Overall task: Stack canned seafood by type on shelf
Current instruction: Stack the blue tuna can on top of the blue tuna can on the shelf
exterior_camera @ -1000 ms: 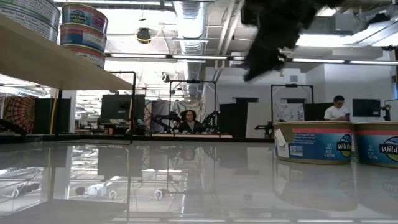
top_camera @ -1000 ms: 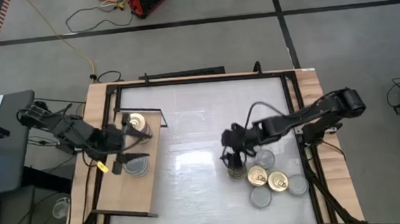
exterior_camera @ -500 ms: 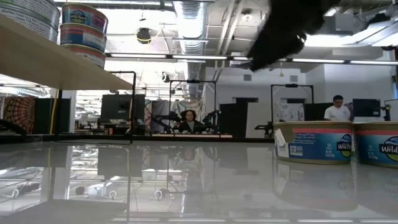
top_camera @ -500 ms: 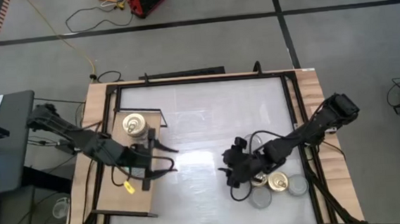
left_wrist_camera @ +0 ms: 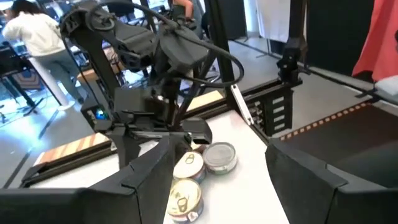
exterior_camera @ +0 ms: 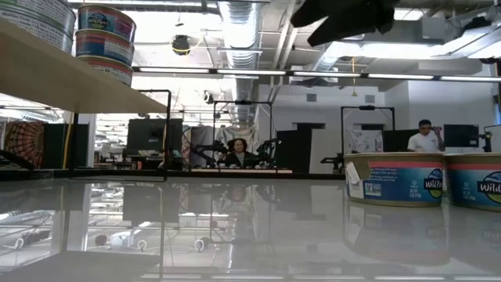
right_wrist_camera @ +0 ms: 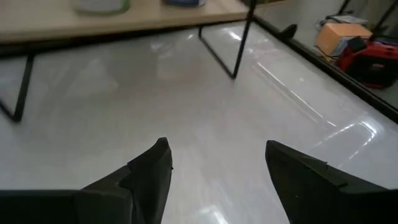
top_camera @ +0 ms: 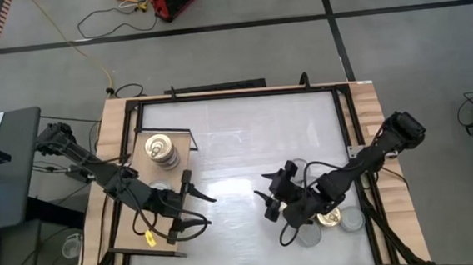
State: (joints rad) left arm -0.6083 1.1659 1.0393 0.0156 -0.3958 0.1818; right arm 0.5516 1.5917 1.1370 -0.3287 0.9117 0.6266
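Note:
The shelf (top_camera: 143,227), a wooden board in a black frame, stands at the table's left. A stack of gold-topped tins (top_camera: 161,149) rests on it, and a silver-topped tin (top_camera: 159,189) shows beside my left arm. More canned seafood lies at the table's near right: a gold top (top_camera: 331,218) and silver tops (top_camera: 309,235). My left gripper (top_camera: 198,210) hangs open and empty past the shelf's right edge. My right gripper (top_camera: 269,199) is open and empty left of the loose tins, pointing toward the shelf. The left wrist view shows those tins (left_wrist_camera: 188,165) below my right arm.
The black table frame (top_camera: 217,89) runs round the white top. The middle of the table (top_camera: 238,149) between shelf and tins is bare. The low view shows two tins (exterior_camera: 395,178) on the table, the shelf board (exterior_camera: 70,78) raised on thin black legs, and people at desks beyond.
My left gripper has swung from beside the gold stack toward the table's near edge and right, ending off the shelf's right edge. My right gripper has gone a little toward the near edge and turned to face the table's left. The tins have stayed put.

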